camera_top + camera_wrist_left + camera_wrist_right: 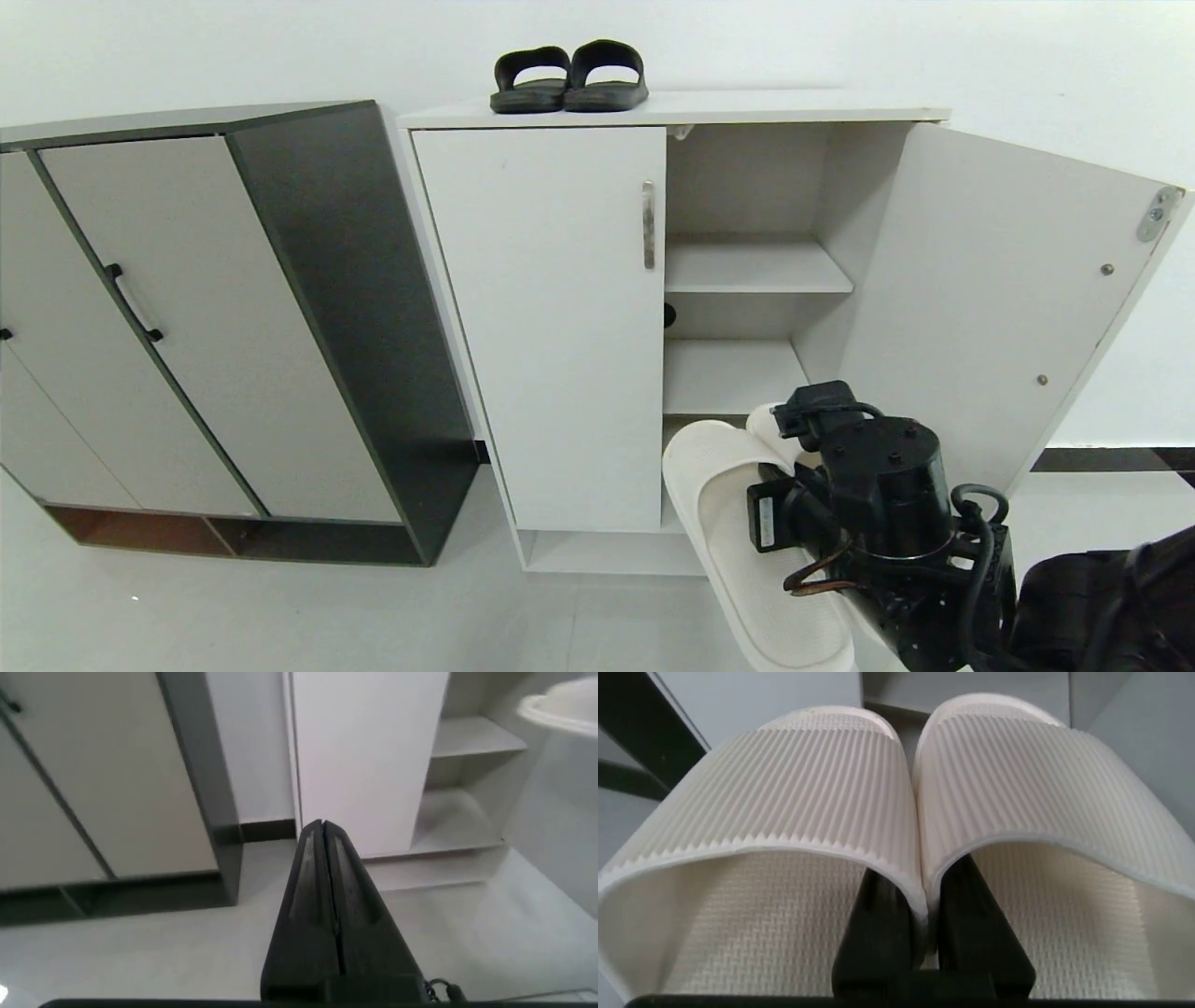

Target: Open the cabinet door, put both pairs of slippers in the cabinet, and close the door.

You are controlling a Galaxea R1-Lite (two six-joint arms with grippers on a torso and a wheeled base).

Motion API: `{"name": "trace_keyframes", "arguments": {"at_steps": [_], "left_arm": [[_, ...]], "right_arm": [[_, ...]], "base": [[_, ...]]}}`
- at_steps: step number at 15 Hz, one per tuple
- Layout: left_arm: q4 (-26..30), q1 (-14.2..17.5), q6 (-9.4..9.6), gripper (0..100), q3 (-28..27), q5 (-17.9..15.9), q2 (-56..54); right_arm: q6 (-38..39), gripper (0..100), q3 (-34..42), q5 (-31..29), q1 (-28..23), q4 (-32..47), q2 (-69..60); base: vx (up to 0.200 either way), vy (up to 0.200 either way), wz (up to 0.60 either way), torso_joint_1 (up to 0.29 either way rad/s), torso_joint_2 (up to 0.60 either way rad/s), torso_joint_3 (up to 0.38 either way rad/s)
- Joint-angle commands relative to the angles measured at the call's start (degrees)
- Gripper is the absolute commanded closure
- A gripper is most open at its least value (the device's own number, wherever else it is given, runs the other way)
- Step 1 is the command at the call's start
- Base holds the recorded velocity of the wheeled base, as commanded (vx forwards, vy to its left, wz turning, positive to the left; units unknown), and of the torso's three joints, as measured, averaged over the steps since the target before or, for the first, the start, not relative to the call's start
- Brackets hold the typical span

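The right claw (921,917) is clamped on the 2 touching inner edges of the white slippers (747,532), low in the head view and right of centre, in front of the white cabinet (551,327), whose right door (990,299) stands open. The left claw (322,891) is pressed together, empty. The black slippers (569,79) sit on the cabinet's top, upper centre.

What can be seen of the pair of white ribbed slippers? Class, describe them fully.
The pair of white ribbed slippers are slides of soft-looking foam, each with a broad ribbed strap and a textured footbed. They hang side by side above the floor, toes towards the open right half of the white two-door cabinet. The black right gripper has one of its jaws under each strap, pinching the touching inner strap walls together. Nothing else touches them.
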Motion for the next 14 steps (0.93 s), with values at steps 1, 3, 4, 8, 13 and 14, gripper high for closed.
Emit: {"name": "trace_keyframes", "arguments": {"at_steps": [1,3,4,8,13,14], "left_arm": [[-0.04,0.09,-1.15,100,0.11,0.86,-0.64],[-0.04,0.09,-1.06,100,0.11,1.13,-0.64],[-0.04,0.09,-1.06,100,0.11,1.13,-0.64],[-0.04,0.09,-1.15,100,0.11,1.13,-0.64],[-0.04,0.09,-1.15,100,0.11,1.13,-0.64],[-0.04,0.09,-1.15,100,0.11,1.21,-0.64]], "right_arm": [[-0.08,100,0.28,0.06,0.23,0.07,0.16],[-0.16,100,0.28,-0.12,0.49,0.07,0.25],[-0.6,100,0.19,-0.21,0.67,0.07,0.25],[-2.36,100,-3.24,-0.38,1.63,-1.96,2.53],[0.45,100,-13.78,-4.78,-1.62,-1.78,12.11],[0.54,100,-14.49,-5.04,-2.15,-1.78,13.17]], "base": [[0.0,0.0,0.0,0.0,0.0,0.0],[0.0,0.0,0.0,0.0,0.0,0.0],[0.0,0.0,0.0,0.0,0.0,0.0],[0.0,0.0,0.0,0.0,0.0,0.0],[0.0,-0.04,0.0,0.001,0.0,0.0],[0.0,-0.2,0.0,0.002,0.0,0.007]]}}
